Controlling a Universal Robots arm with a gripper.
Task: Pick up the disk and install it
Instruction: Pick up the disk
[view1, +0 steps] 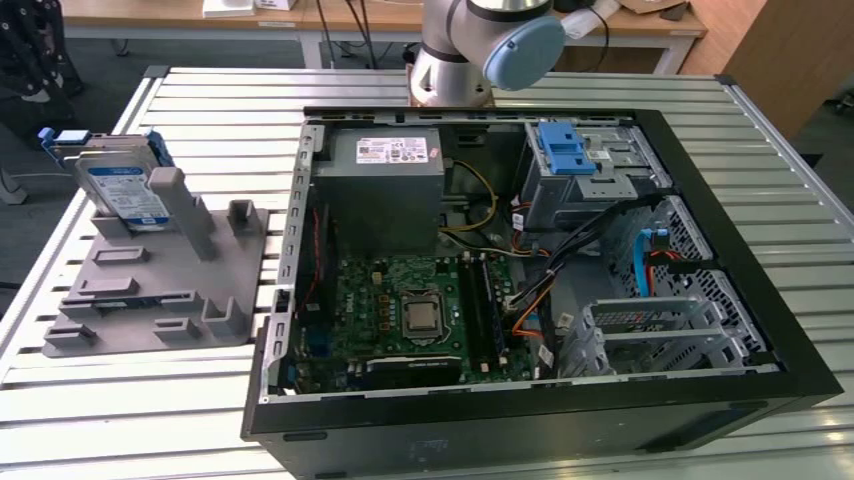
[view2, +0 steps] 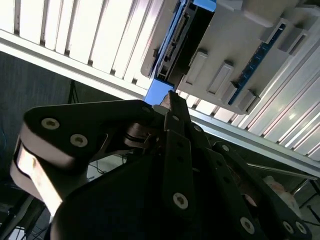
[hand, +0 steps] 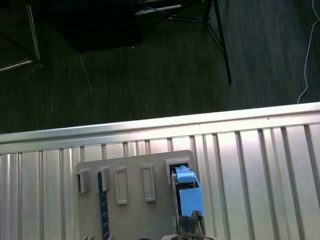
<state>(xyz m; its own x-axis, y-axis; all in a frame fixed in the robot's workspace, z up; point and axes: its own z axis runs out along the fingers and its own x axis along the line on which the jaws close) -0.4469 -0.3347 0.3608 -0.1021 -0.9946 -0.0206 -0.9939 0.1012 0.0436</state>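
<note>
The disk (view1: 123, 190) stands on edge in a grey fixture (view1: 160, 290) near the surface's (view1: 200, 100) edge, at the exterior view's left, where its labelled face shows. The first wrist view shows its blue top edge (hand: 189, 192) end-on. The claw (hand: 192, 218) hovers above it, and it is closed.

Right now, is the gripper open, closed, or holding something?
Gripper: closed; in the first wrist view it is right by the disk, which stands in the grey holder.
</note>
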